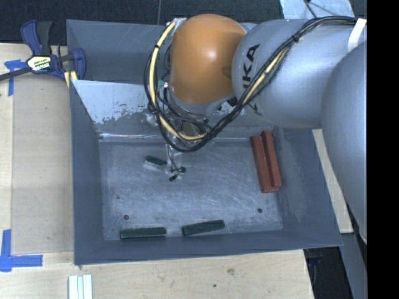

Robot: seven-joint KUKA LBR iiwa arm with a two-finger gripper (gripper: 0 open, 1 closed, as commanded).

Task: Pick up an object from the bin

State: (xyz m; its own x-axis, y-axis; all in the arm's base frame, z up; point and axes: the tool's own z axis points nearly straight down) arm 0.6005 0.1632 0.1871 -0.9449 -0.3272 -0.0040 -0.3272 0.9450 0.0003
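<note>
My gripper point(174, 172) hangs below the orange dome, low over the bin floor in its back-left part. A small dark green piece point(153, 162) lies on the floor just left of the gripper, close to it or touching it; I cannot tell which. Nothing shows held in the gripper.
A red-brown rectangular block point(266, 162) lies along the bin's right side. Two dark green bars point(143, 233) point(203, 228) lie end to end along the front wall. The arm and its cables cover the bin's back middle and right.
</note>
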